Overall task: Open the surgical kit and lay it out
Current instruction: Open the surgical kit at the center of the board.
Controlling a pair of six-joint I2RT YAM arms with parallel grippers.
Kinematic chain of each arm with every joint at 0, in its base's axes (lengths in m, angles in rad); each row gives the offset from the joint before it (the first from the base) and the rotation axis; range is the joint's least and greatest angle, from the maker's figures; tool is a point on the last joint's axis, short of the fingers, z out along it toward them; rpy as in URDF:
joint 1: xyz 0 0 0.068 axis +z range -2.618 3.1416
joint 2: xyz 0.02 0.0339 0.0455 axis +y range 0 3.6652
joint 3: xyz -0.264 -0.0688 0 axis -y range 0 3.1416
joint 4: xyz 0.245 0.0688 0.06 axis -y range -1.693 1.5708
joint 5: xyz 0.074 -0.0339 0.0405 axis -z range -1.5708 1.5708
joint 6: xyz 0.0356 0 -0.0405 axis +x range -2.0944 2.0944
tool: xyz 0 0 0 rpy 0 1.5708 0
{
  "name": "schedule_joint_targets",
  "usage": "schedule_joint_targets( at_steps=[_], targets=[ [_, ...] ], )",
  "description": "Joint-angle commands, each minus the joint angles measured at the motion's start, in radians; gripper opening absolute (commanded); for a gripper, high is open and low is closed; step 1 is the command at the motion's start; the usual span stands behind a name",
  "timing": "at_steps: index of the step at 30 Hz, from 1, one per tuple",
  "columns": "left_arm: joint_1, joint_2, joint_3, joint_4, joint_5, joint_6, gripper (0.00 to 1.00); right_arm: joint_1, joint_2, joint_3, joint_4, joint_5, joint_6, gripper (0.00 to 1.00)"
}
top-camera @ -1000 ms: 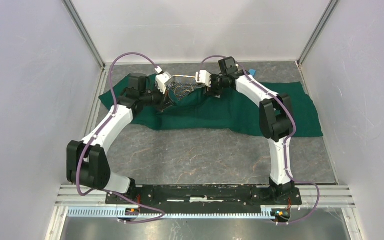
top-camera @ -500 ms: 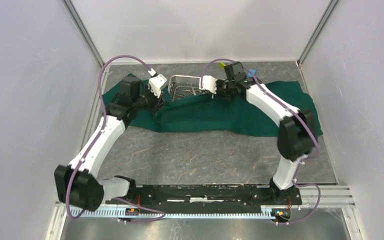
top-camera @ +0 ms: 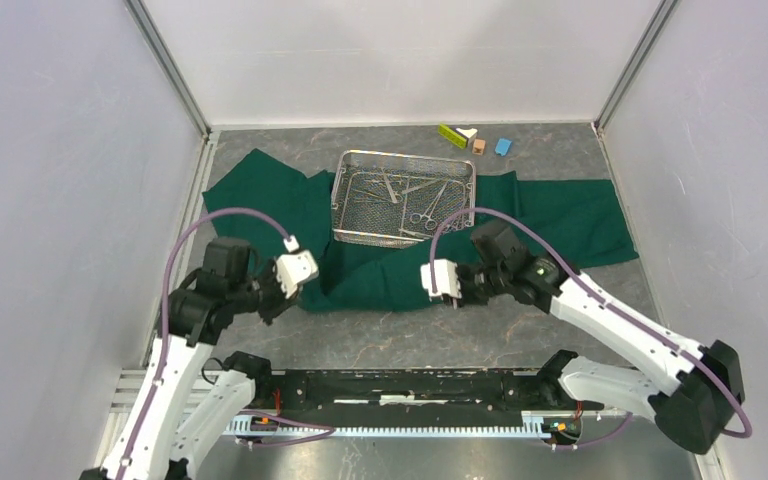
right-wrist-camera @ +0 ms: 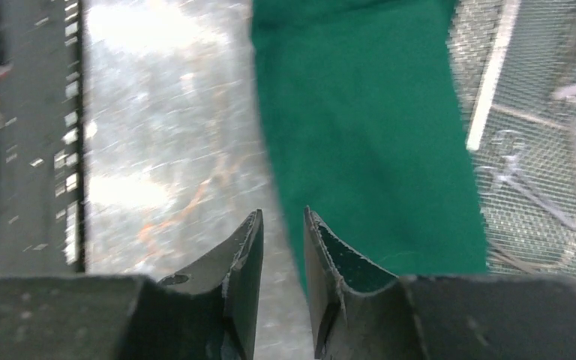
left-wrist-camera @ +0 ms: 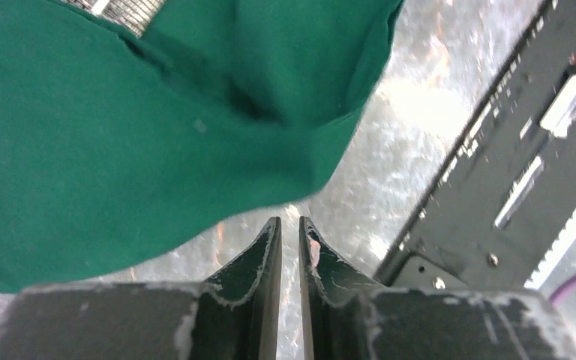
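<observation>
The dark green cloth (top-camera: 550, 215) of the surgical kit lies spread across the far half of the table. The silver wire-mesh tray (top-camera: 344, 203) stands uncovered on it, with steel clamps and tweezers (top-camera: 415, 200) inside. My left gripper (top-camera: 282, 298) hovers at the cloth's near left edge. In the left wrist view its jaws (left-wrist-camera: 290, 221) stand slightly apart with nothing between them, just short of the cloth (left-wrist-camera: 120, 135). My right gripper (top-camera: 457, 297) is at the cloth's near edge in front of the tray. Its jaws (right-wrist-camera: 283, 214) are a little apart and empty, over the cloth's (right-wrist-camera: 360, 112) border.
A yellow-green block (top-camera: 451, 135), a brown block (top-camera: 479, 146) and a blue block (top-camera: 502, 147) sit behind the tray near the back wall. White walls close in the left and right sides. The black base rail (top-camera: 410, 385) runs along the near edge.
Both arms have drawn back from the tray toward the near side. The cloth flap came off the tray, which is now uncovered. The left jaws have parted slightly and the right jaws have narrowed; both hold nothing.
</observation>
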Motion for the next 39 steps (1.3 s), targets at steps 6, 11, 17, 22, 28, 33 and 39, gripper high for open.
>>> schedule_joint_targets(
  at_steps=[6,11,17,22,28,33,39],
  targets=[
    [0.004,-0.278,-0.032,-0.124,-0.082,0.129,0.74,0.017,-0.166,-0.179,-0.071,-0.088,-0.007,0.46],
    [0.005,-0.180,-0.084,0.239,-0.268,-0.075,1.00,0.016,-0.181,-0.195,0.152,0.189,0.112,0.49],
    [0.006,0.332,0.033,0.533,-0.384,-0.342,1.00,-0.038,-0.101,-0.164,0.290,0.333,0.207,0.51],
    [0.026,0.644,0.169,0.677,-0.427,-0.451,1.00,-0.106,-0.078,-0.153,0.319,0.333,0.228,0.51],
    [0.103,0.877,0.377,0.691,-0.425,-0.619,0.91,-0.153,-0.080,-0.165,0.316,0.321,0.230,0.51],
    [0.116,1.024,0.505,0.686,-0.394,-0.684,0.87,-0.173,-0.084,-0.173,0.322,0.318,0.230,0.51],
    [0.115,1.181,0.617,0.670,-0.364,-0.742,0.88,-0.189,-0.086,-0.187,0.330,0.314,0.230,0.51]
  ],
)
